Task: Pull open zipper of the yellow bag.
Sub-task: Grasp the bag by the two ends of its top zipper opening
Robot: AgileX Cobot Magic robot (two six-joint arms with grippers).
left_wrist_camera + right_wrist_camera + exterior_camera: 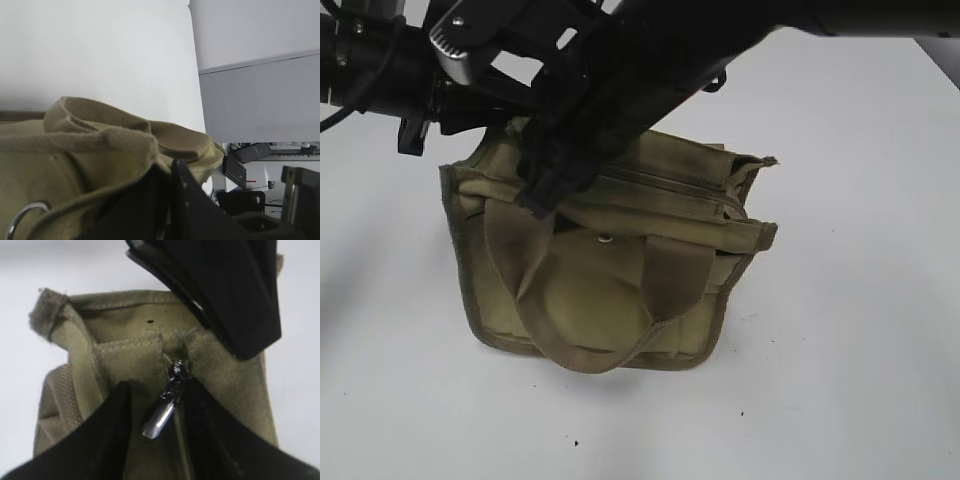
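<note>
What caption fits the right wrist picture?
Open end effector straddling the shiny zipper pull at the bag's end.

Olive-khaki canvas on white, black metal above.
You see the yellow bag (590,290) plain olive-khaki with darker edge trim, its zipper (162,412) pull shiny silver, both grippers black, the bench (860,330) white.

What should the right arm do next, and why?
Probably close the right gripper on the silver pull tab: the tab hangs free between its open fingers, at the zipper's end, while the left gripper pinches the yellow bag.
</note>
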